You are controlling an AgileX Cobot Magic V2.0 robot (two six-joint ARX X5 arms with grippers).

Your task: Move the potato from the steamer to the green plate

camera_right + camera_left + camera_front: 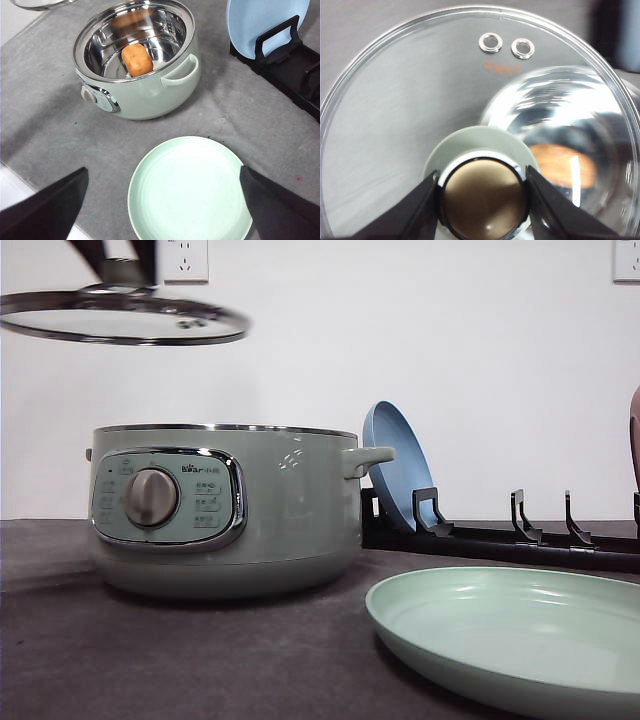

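Observation:
The pale green steamer (225, 510) stands open on the table's left half. Its glass lid (120, 320) hangs high above its left side, and my left gripper (482, 175) is shut on the lid's knob (485, 200). The orange-brown potato (137, 59) lies inside the steel bowl of the steamer (145, 85); it also shows blurred through the lid as the potato (562, 165). The green plate (520, 640) lies flat at the front right, bare. High above the green plate (190, 190), my right gripper (164, 172) is open and holds nothing.
A blue plate (395, 465) stands on edge in a black rack (520, 535) behind the green plate, to the right of the steamer's handle. A grey mat (45, 120) covers the table, and its front edge (10, 175) is near the steamer's dial side.

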